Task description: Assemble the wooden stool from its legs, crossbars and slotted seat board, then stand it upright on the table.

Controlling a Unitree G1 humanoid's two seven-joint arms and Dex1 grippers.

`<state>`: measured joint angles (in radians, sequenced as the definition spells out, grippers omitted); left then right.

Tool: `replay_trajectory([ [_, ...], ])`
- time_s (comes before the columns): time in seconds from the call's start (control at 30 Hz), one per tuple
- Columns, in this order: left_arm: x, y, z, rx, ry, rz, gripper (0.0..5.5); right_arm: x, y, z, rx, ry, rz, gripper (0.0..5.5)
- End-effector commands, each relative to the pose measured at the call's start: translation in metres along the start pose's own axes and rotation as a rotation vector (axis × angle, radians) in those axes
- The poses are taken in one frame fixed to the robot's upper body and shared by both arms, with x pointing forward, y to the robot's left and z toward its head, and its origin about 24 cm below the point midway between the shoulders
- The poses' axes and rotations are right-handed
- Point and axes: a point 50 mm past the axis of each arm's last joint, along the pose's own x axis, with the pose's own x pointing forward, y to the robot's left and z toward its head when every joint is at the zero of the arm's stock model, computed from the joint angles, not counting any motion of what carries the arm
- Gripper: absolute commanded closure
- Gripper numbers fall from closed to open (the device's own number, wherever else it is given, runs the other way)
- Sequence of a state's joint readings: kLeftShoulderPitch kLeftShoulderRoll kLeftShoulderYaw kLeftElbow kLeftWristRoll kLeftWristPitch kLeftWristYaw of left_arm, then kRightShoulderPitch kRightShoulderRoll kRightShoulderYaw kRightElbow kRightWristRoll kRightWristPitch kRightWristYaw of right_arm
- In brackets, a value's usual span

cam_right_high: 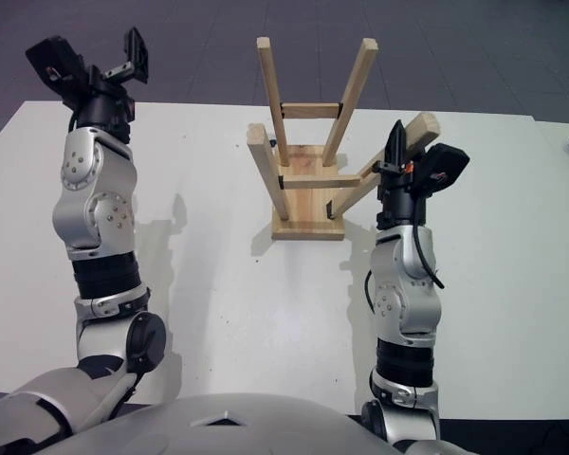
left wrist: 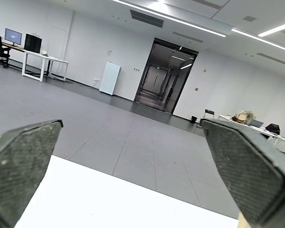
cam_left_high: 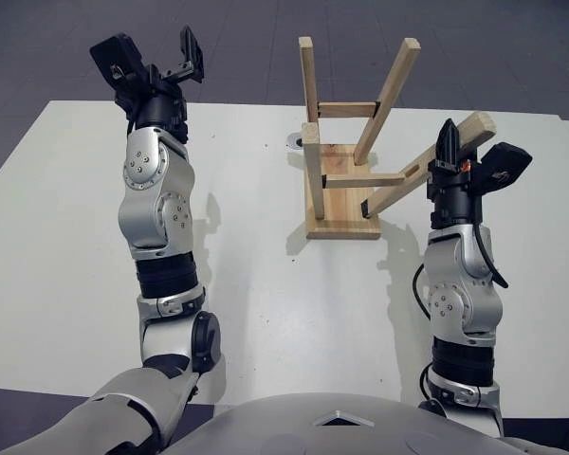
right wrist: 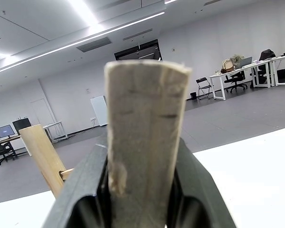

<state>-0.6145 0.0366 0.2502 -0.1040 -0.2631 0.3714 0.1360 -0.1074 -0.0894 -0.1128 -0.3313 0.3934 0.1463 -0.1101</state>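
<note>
The stool (cam_left_high: pixel 346 171) stands upside down on the table (cam_left_high: pixel 66 237), close to the far edge and a little right of the middle, with its seat board (cam_left_high: pixel 337 197) flat on the surface. Three legs (cam_left_high: pixel 309 81) point up, nearly straight, and two crossbars (cam_left_high: pixel 346 110) run between legs. The fourth leg (cam_left_high: pixel 427 169) – the one at the board's near right corner – leans outward to the right. The right gripper (cam_left_high: pixel 449 142) is clamped on this leaning leg near its upper end; the right wrist view shows the wood held tight between the dark fingers (right wrist: pixel 83 190). The left gripper (cam_left_high: pixel 152 52) is raised over the far left part of the table, its pads (left wrist: pixel 19 166) spread wide (nothing is between them), well apart from the stool.
</note>
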Motion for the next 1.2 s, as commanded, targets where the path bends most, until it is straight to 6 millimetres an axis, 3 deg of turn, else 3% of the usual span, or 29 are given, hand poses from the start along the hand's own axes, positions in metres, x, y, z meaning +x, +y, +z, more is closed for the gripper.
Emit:
replay_trajectory([
  [0.03, -0.006, -0.005, -0.006, -0.004, 0.037, -0.040, 0.10, -0.055, -0.057, -0.089, -0.115, 0.572, -0.240, 4.49],
  [0.3, -0.014, -0.015, 0.000, -0.003, 0.014, -0.123, 0.10, -0.065, -0.053, -0.110, -0.154, 0.766, -0.180, 4.49],
  [0.53, -0.018, -0.021, 0.004, -0.047, 0.005, -0.141, 0.10, -0.095, -0.066, -0.122, -0.240, 0.933, -0.100, 4.49],
  [0.9, -0.009, -0.038, 0.019, -0.098, -0.035, -0.210, 0.10, -0.120, -0.075, -0.143, -0.244, 0.944, -0.026, 4.47],
  [1.2, -0.006, -0.044, 0.021, -0.090, -0.038, -0.241, 0.10, -0.130, -0.079, -0.150, -0.285, 0.931, 0.010, 4.47],
])
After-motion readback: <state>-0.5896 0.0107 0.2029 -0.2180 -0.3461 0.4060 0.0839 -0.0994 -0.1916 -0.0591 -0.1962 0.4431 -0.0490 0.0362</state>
